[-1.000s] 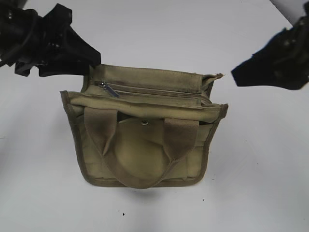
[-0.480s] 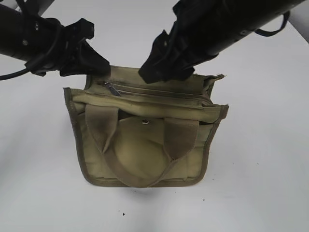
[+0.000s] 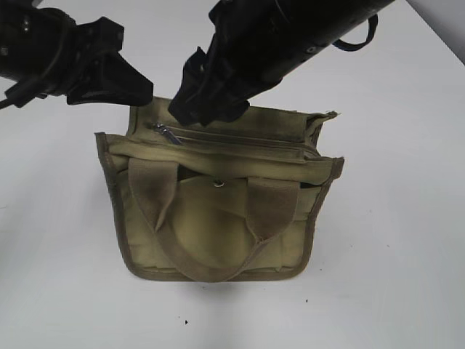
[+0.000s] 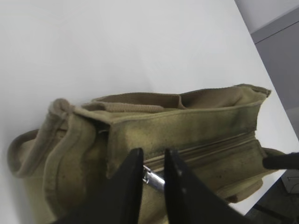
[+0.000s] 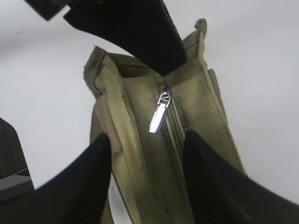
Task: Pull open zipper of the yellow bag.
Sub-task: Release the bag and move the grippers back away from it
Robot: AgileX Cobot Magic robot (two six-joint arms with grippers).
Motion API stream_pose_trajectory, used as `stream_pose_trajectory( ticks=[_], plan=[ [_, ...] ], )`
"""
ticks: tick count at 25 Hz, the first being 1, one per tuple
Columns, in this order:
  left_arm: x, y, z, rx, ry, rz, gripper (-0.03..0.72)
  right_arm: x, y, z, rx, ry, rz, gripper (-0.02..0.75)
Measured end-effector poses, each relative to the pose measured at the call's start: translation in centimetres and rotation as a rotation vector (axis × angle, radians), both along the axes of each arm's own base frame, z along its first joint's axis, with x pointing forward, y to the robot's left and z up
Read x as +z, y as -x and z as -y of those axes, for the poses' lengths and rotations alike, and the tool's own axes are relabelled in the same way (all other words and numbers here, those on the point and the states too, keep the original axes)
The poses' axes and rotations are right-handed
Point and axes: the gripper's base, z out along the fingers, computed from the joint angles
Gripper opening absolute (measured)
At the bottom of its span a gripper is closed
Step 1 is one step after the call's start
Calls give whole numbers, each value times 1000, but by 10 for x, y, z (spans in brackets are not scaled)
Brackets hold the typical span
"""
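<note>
Both pincers sit at the yellow bag on the tabletop: right pincer gapes, empty, astride the shut zipper; left pincer sits nearly closed at the bag's left end — pull tab free, pulling remains.

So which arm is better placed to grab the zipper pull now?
Right. Its end effector is open, straddling the zipper, with the pull tab lying free just ahead. The left end effector sits nearly closed at the yellow bag's end.
</note>
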Motion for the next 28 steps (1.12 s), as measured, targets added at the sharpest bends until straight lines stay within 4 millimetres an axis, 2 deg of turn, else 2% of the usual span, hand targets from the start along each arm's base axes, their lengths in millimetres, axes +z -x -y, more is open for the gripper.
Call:
stream_pose_trajectory(
  ticks=[3, 4, 6, 11, 13, 15, 20, 21, 28],
  plan=[
    [-1, 0, -1, 15, -15, -15, 303, 0, 0, 0, -1, -2, 3, 394],
    [-3, -1, -1, 22, -14, -26, 335, 0, -1, 0, -3, -3, 6, 394],
    [-10, -5, 0, 29, -20, -53, 370, 0, -1, 0, -4, -5, 8, 394],
    [-33, -18, 4, 62, -23, -111, 382, 0, -1, -1, -6, -7, 12, 394],
    [-35, -23, 7, 66, -19, -117, 366, 0, -2, -1, -6, -7, 12, 394],
    [-31, -28, 9, 71, -2, -109, 314, 0, -2, -1, -6, -6, 11, 394],
    [-14, -33, 13, 49, 28, -76, 58, -4, -3, -2, -4, 1, 2, 395],
    [-13, -34, 14, 38, 30, -80, 34, -4, -3, -2, -2, 3, 2, 395],
    [-8, -30, 17, -11, 43, -115, 22, -8, -5, -4, 1, 12, -5, 395]
  ],
)
